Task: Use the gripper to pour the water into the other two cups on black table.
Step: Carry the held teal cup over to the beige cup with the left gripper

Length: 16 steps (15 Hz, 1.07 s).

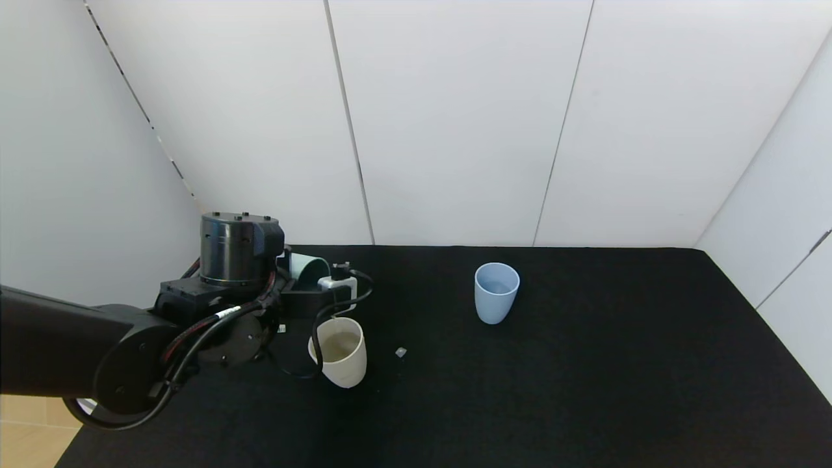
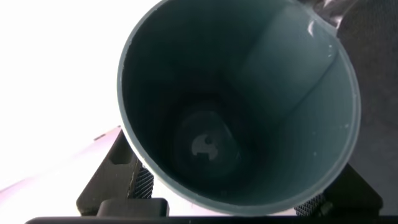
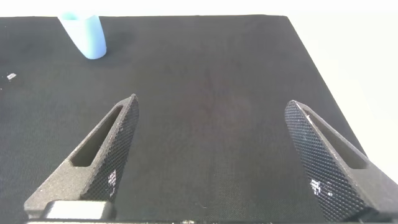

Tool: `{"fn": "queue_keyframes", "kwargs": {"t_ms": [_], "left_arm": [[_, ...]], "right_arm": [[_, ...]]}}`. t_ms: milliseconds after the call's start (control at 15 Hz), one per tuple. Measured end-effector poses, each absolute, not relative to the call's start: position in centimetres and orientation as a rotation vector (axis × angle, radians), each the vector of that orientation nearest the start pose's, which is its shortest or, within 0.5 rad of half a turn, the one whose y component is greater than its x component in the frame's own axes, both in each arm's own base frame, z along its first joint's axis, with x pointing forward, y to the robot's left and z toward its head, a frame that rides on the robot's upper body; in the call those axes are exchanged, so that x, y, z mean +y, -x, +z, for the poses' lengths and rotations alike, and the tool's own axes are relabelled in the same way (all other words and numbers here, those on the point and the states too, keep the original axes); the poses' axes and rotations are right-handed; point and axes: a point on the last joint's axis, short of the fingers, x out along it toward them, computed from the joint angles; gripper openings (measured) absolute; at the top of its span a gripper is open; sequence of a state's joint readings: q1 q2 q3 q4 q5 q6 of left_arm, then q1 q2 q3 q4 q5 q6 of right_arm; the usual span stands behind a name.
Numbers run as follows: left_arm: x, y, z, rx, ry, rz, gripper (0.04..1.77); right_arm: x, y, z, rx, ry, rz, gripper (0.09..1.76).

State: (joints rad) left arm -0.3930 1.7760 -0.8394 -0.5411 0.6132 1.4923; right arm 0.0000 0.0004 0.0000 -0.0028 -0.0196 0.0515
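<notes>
Left gripper (image 1: pixel 305 286) clamped on teal cup (image 2: pixel 239 106) (tilted over beige cup (image 1: pixel 339 351)); light, rigid, slick walls, so grip mid-body. Right gripper (image 3: pixel 211 155) jaws apart, idle.

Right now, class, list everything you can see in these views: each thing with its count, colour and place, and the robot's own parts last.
Teal-green cup: one, teal-green, darker inside, held tipped over near the table's back left, above the cream cup.
Cream cup: one, cream-beige, upright on the table's left, liquid visible inside.
Blue cup: one, pale periwinkle blue, upright near the table's middle, towards the back.
Small scrap: one, pale grey, on the table just right of the cream cup.
Table: one, black, matte, filling the foreground.
Wall panels: several, white, behind and beside the table.
Left gripper: one, black, shut on the teal-green cup.
Right gripper: one, black, open above bare table on the right.
</notes>
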Motion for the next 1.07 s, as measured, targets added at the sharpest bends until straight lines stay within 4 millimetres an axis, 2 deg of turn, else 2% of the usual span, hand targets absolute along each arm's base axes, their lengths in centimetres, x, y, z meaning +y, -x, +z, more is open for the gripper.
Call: {"fn": "queue_keyframes", "kwargs": {"t_ms": [600, 1067], "left_arm": [[-10.77, -29.24, 16.00, 0.473, -1.800, -0.105, 1.17], [-10.93, -28.75, 16.52, 0.466, -1.845, -0.098, 1.17]], "right_arm": [[-0.04, 2.28, 7.58, -0.003, -0.052, -0.020, 1.71], [-0.04, 2.28, 7.58, -0.003, -0.052, -0.020, 1.71]]}}
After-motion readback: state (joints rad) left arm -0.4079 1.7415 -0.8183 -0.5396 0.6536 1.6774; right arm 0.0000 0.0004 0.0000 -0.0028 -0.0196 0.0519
